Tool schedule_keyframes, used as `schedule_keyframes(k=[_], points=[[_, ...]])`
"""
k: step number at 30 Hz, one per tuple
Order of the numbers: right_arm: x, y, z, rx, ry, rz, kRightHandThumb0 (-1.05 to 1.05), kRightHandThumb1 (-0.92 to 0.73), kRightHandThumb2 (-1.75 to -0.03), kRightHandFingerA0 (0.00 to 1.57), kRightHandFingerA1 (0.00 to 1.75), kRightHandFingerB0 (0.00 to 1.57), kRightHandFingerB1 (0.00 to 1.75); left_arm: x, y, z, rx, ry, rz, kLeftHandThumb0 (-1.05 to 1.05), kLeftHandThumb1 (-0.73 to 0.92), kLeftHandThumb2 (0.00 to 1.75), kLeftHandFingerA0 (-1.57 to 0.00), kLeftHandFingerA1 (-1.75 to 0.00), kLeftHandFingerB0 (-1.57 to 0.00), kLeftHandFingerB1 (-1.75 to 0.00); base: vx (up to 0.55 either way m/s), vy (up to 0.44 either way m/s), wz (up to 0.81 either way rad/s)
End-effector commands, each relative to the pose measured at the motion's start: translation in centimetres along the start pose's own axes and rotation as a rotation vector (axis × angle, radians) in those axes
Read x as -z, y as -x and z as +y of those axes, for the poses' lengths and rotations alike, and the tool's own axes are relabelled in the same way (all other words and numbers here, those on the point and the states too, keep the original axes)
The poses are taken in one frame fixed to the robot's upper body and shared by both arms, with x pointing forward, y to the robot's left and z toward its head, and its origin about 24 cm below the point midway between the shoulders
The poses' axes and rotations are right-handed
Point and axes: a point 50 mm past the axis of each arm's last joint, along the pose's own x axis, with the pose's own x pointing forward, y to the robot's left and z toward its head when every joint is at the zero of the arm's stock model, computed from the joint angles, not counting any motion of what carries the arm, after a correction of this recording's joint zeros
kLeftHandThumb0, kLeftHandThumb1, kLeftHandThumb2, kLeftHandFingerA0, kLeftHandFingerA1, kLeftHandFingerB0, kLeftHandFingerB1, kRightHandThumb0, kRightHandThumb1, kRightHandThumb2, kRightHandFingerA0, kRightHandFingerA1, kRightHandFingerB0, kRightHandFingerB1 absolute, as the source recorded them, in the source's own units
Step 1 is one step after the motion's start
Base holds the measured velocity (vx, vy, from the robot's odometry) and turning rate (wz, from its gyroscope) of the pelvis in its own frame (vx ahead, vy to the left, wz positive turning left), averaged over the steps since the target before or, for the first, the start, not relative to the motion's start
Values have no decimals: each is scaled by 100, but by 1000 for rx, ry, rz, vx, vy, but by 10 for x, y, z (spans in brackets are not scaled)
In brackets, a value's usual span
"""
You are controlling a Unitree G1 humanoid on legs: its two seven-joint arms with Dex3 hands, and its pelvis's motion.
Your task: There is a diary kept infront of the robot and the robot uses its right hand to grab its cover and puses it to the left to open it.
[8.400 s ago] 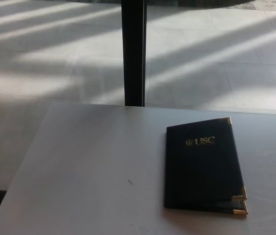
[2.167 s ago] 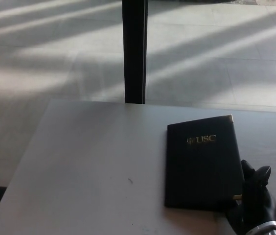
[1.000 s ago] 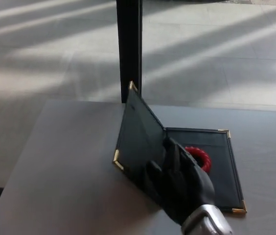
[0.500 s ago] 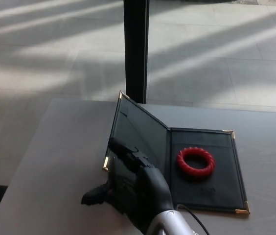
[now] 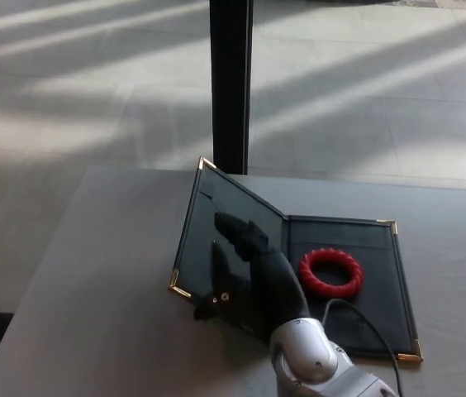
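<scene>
Dark leather diary with gold corners lies open on the grey table, long axis near-to-far, cover raised leftward. Right hand draws away from the cover, fingers spread. Red twisted ring rests inside.

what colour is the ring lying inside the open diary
Red; the ring shows clearly in the head view.

Bare table left of raised cover; red ring on right page.
</scene>
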Motion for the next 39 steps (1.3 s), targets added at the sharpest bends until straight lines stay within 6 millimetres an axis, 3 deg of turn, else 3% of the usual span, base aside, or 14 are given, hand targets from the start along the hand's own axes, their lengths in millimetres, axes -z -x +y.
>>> schedule_keyframes(k=[1,2,3,6,7,8,9,10,11,16,19,21,29,39], points=[[-9,-3,-9,33,109,2,-86,-76,-114,46,79,8,43,-13,-3,11,-59,-55,-36,-83,92,96,-37,-83,-32,-70,0,0,0],[-13,-1,-6,11,64,4,-85,-75,-112,20,60,7,46,-12,-3,11,-47,-43,-31,-83,92,98,-35,-82,-29,-69,0,0,0],[-16,0,-4,-2,49,4,-87,-92,-73,16,49,11,42,-10,-3,11,-51,-45,-27,-83,92,96,-36,-82,-29,-69,0,0,0],[-31,4,1,-63,-61,5,-85,-92,-77,8,45,13,44,-5,-2,14,-66,-69,-21,-85,92,96,-39,-84,-31,-69,0,0,0],[-46,8,2,-121,-211,6,-79,-78,-114,9,47,1,48,-4,-2,18,-85,-74,-19,-82,92,96,-39,-81,-33,-68,0,0,0],[-47,9,4,-132,-228,10,-79,-78,-114,9,47,1,48,-4,-2,20,-91,-74,-19,-82,92,96,-39,-81,-33,-68,0,0,0],[-61,12,1,-158,-352,46,-39,-50,-112,0,52,1,51,-3,-2,23,-93,-66,-13,-82,92,97,-37,-79,-31,-68,0,0,0],[-69,15,-1,-160,-429,61,-88,-92,-70,16,47,13,40,-3,-2,23,-93,-44,-12,-81,92,96,-38,-82,-31,-69,0,0,0],[-83,20,-6,-173,-569,79,-87,-92,-71,19,50,14,42,-2,-2,25,-82,-44,-11,-77,92,133,-41,-78,-27,-67,0,0,0],[-110,32,-22,-223,-662,48,-38,-55,-115,1,52,2,52,0,-2,27,-64,-50,-4,-82,92,104,-29,-77,-24,-66,0,0,0],[-134,42,-73,-187,-619,-97,-38,-55,-115,0,51,2,52,1,-1,28,-83,-42,-8,-82,92,99,-34,-80,-27,-67,0,0,0],[-142,47,-103,-82,-572,-168,-88,-92,-73,21,47,18,42,2,-1,33,-82,-38,-5,-82,92,99,-33,-79,-27,-67,0,0,0],[-149,113,-258,363,-257,-431,-86,-91,-74,49,55,36,47,1,-1,37,-77,-31,-2,-83,92,98,-33,-80,-26,-68,0,0,0],[-109,179,-344,766,-257,-343,-84,-92,-72,64,59,55,51,0,-1,42,-95,-23,3,-82,92,98,-33,-80,-24,-65,0,0,0]])
